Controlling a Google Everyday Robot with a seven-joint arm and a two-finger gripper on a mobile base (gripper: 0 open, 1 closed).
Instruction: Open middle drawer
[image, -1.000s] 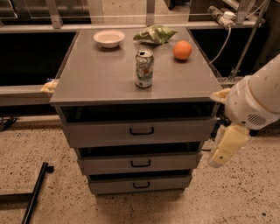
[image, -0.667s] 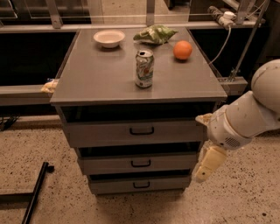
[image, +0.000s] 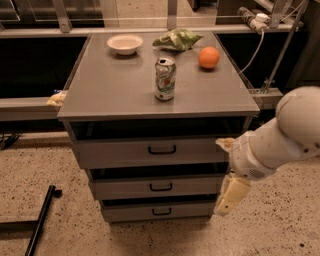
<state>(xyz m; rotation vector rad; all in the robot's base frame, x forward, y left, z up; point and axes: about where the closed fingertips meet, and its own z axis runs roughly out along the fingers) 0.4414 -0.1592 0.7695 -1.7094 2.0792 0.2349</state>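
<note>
The pincer (image: 231, 196) hangs pointing down just beside the right end of the middle drawer (image: 125, 189); it is wide open. That drawer sits between two others like it. Above it, on the table (image: 100, 95), are a can (image: 164, 78), an orange (image: 208, 57) and a bowl (image: 124, 44).

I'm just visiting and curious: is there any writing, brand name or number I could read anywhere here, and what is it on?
No text here can be read.
Can: green and red print, too blurred to read.
Green bag: no legible print.
Middle drawer: plain grey front, no label visible.
Gripper, hanging by the drawers' right end: no marking visible.
</note>
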